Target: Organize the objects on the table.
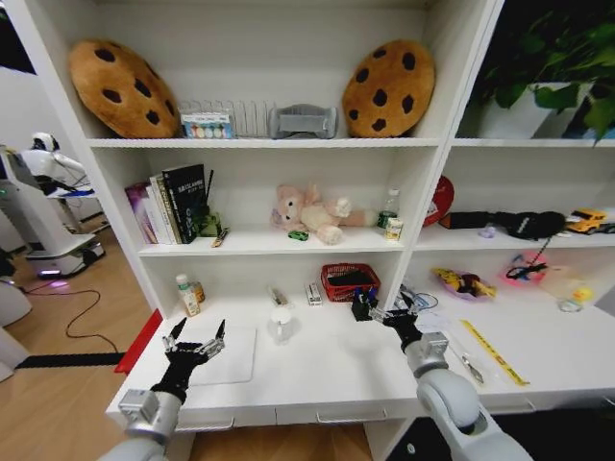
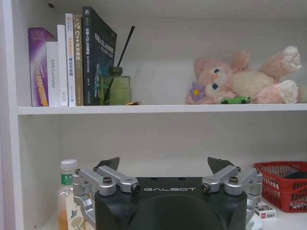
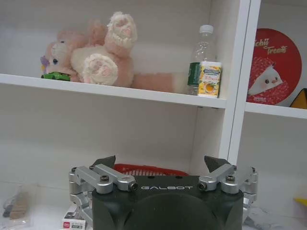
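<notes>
right now your left gripper (image 1: pixel 196 338) hovers spread wide and empty over the table (image 1: pixel 317 375), your right gripper (image 1: pixel 366 309) likewise by the red basket (image 1: pixel 349 281); the green toy car (image 1: pixel 298 235) sits on the shelf against the pink bear (image 1: pixel 312 213).

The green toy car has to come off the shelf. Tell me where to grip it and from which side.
Grip the car across its narrow body, coming straight in from the shelf's open front. It lies lengthwise along the shelf edge, tight against the plush bear behind, so only the front is free. It sits very low, so one of the jaws may have to press into the bear. Both grippers, left and right, are open.
</notes>
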### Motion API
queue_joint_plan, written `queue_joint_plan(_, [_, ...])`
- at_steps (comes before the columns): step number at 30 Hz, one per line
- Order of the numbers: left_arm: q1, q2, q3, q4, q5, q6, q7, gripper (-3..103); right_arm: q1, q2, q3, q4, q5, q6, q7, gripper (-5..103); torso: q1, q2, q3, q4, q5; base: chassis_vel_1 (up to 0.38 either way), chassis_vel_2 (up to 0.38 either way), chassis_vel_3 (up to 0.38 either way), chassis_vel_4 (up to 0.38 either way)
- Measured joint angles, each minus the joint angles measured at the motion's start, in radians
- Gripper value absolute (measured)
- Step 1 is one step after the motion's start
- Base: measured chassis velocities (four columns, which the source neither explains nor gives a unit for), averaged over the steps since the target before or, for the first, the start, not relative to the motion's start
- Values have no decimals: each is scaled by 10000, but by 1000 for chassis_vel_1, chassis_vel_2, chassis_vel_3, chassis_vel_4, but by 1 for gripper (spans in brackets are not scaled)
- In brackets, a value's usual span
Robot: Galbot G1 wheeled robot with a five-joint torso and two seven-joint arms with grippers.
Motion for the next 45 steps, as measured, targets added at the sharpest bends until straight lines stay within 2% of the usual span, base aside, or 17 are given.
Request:
queue_joint_plan(5, [0, 1, -1, 0, 0, 0, 1, 100, -141, 115, 8, 255, -64, -206, -282, 100, -1, 0, -1, 6, -6, 0, 0, 0, 0])
queue_joint_plan(9, [0, 1, -3, 0, 0, 0, 3, 100, -372, 311, -25, 465, -114, -276, -282, 100, 0, 0, 0, 6, -5, 52, 37, -55, -39])
queue_joint_plan(25, [0, 3, -7, 0, 0, 0, 3, 100, -709, 349, 81, 777, -69, -400, -196, 100, -1, 1, -1, 6, -8, 79, 96, -83, -78])
queue_joint_plan(30, [0, 2, -4, 0, 0, 0, 4, 100, -720, 580, 95, 653, -185, -302, -182, 100, 0, 0, -1, 4, -2, 0, 0, 0, 0])
queue_joint_plan(45, [0, 2, -4, 0, 0, 0, 4, 100, -563, 527, 83, 406, -212, -336, -206, 100, 2, 0, 0, 5, -6, 63, -48, -58, 57])
